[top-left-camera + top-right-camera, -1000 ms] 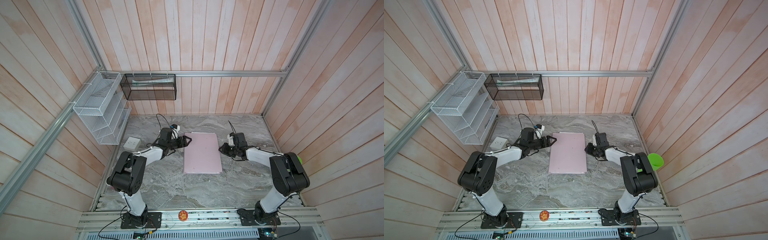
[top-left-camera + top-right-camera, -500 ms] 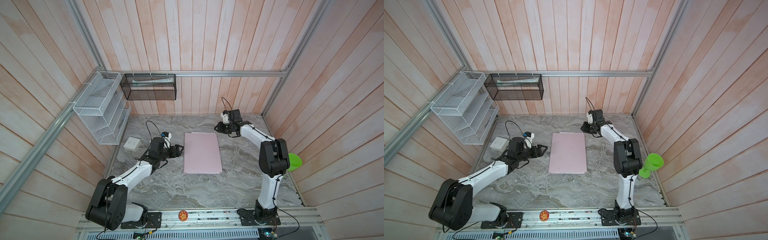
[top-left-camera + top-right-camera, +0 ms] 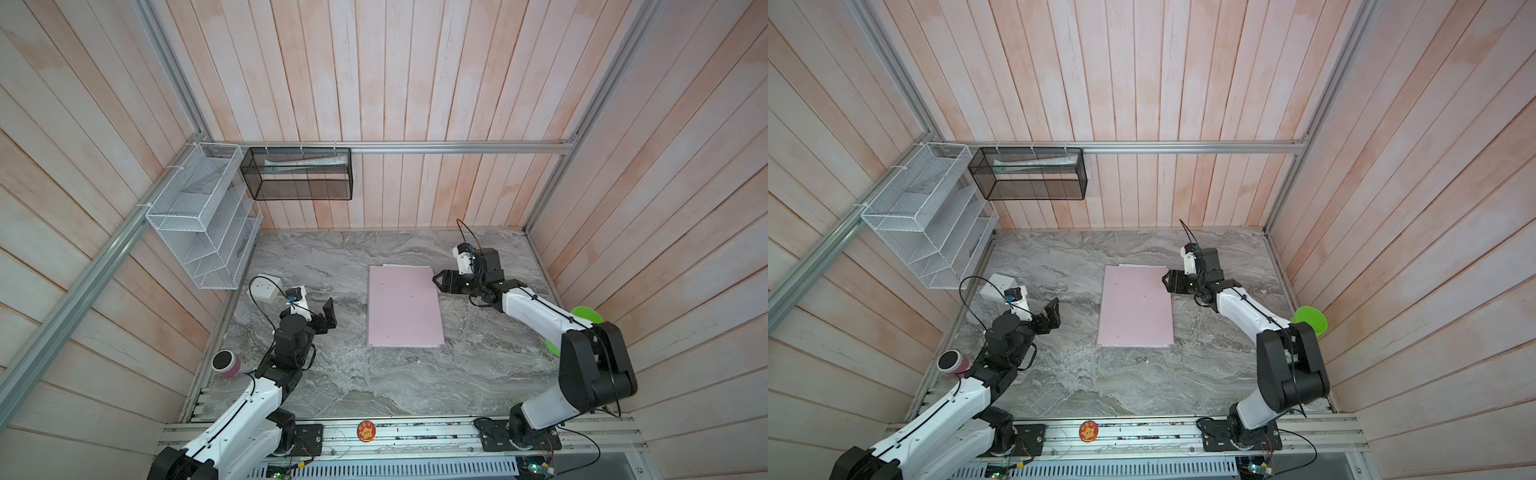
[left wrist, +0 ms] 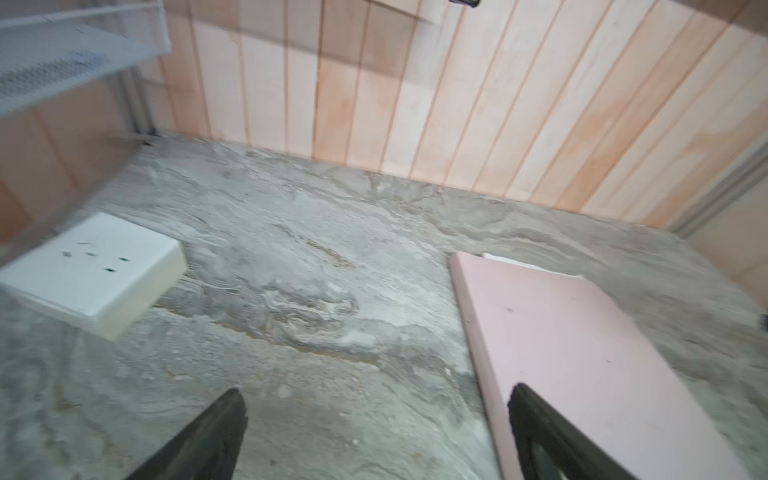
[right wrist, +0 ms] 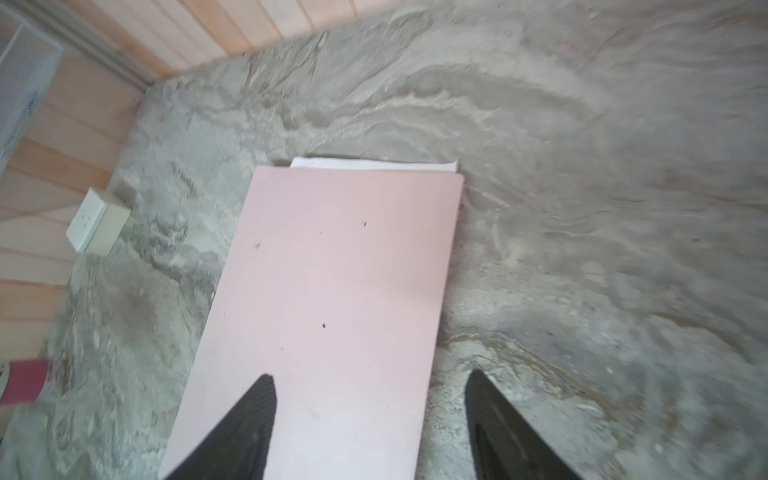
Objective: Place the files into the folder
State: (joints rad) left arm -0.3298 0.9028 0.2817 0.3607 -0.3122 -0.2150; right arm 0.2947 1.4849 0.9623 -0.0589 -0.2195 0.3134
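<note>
The pink folder (image 3: 403, 305) lies shut and flat at the middle of the marble table (image 3: 332, 374), a thin white strip of the files (image 5: 374, 164) showing past its far edge. The right gripper (image 3: 439, 280) hangs empty, jaws apart, astride the folder's right edge near the far corner, and the left gripper (image 3: 328, 318), fingers spread wide, sits well off to the left. With the sheets apparently tucked in, a clean finish likely means lifting straight away so no finger drags the cover open; half a second earlier the right arm stretched toward the back wall and the left gripper lay nearer the folder.
</note>
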